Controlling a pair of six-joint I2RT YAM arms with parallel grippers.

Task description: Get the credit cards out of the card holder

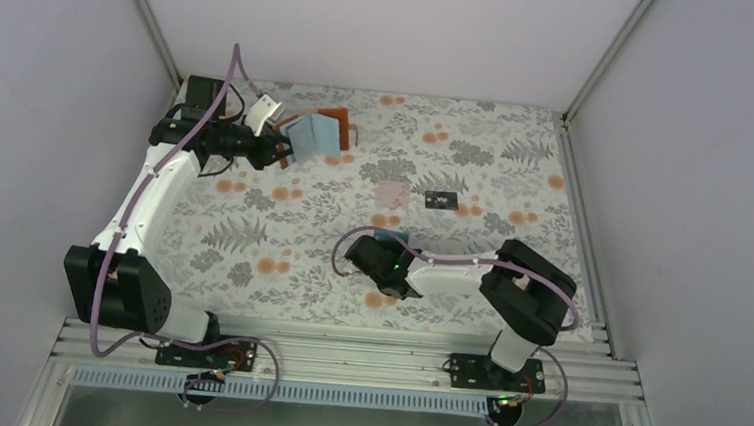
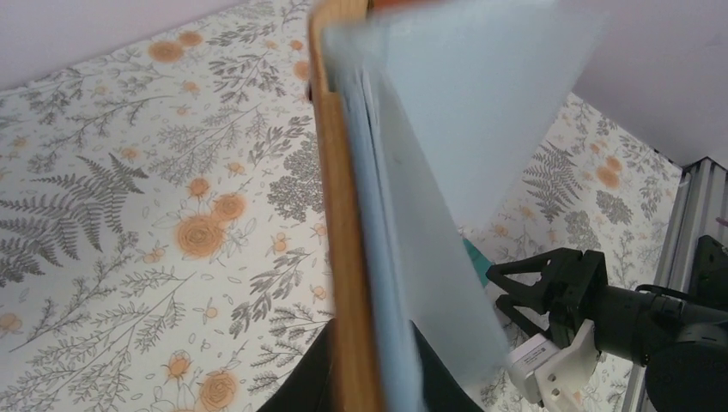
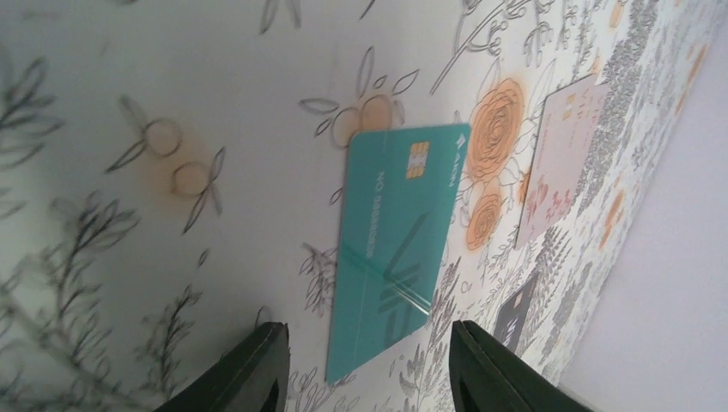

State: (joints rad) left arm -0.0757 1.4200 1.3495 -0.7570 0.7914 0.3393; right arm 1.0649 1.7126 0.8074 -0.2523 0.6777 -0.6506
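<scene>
The card holder [image 1: 314,133], rust-brown outside and pale blue-grey inside, hangs open at the back left. My left gripper [image 1: 279,152] is shut on it. In the left wrist view its brown edge [image 2: 345,257] runs upright between the two fingers of my left gripper [image 2: 375,365]. The teal credit card [image 3: 395,249] lies flat on the mat, and my right gripper [image 3: 369,356] stands open just above its near end, touching nothing. Beyond it lie the pale pink card [image 3: 562,154] and the black card [image 3: 513,322]. From above, the pink card [image 1: 391,194] and the black card [image 1: 441,199] sit mid-table, with my right gripper [image 1: 388,246] over the teal card [image 1: 392,236].
A floral mat [image 1: 282,216] covers the table. White walls close in the back and both sides, with an aluminium rail [image 1: 583,197] along the right edge. The right arm [image 2: 592,313] shows in the left wrist view, low at the right.
</scene>
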